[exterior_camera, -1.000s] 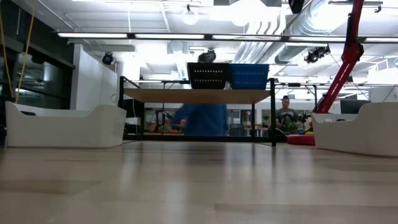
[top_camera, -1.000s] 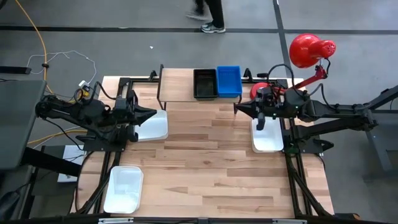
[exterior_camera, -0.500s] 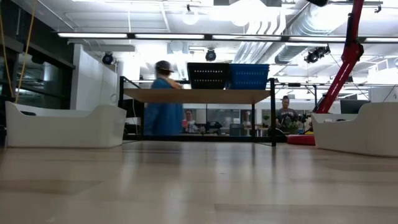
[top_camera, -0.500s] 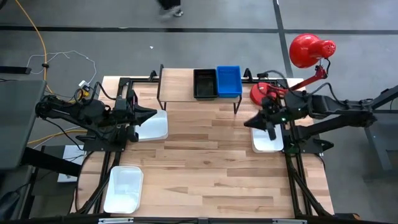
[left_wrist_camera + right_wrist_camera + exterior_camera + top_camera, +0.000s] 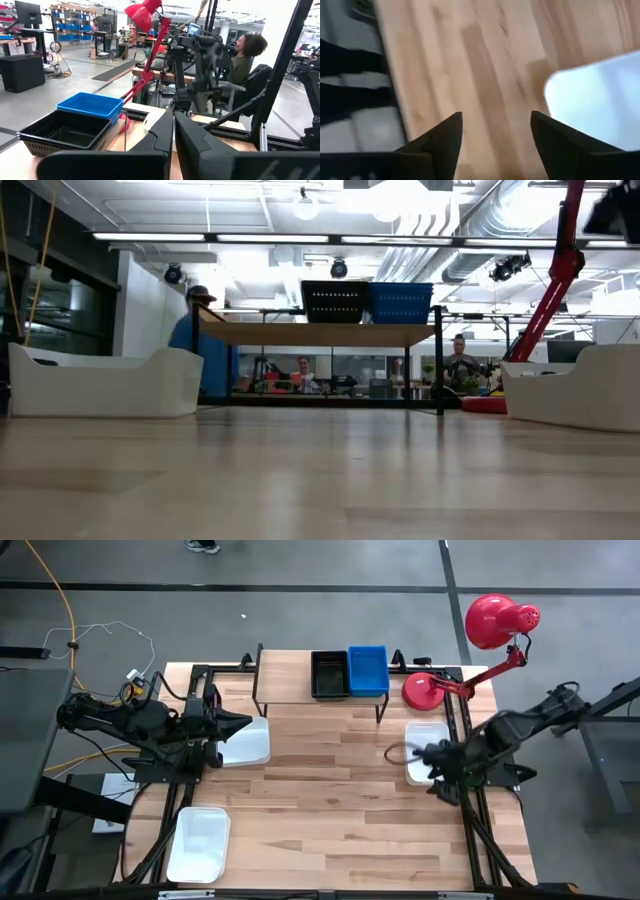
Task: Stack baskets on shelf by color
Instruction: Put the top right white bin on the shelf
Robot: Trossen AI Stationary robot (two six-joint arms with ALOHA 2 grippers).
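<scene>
Shelf: the shelf [image 5: 300, 680] stood at the table's far edge, with a black basket [image 5: 329, 674] and a blue basket [image 5: 367, 670] side by side on it.
White baskets: one [image 5: 428, 753] lay by the right arm, one [image 5: 247, 742] under the left arm, one [image 5: 199, 843] at the near left corner.
Right gripper: the right gripper [image 5: 432, 758] hovered over the nearest white basket, fingers spread wide, holding nothing.
Left gripper: the left gripper [image 5: 236, 722] waited with fingers almost together, empty.
Handling: the white baskets looked light, stiff and smooth; a pinch on a side rim seemed best.
</scene>
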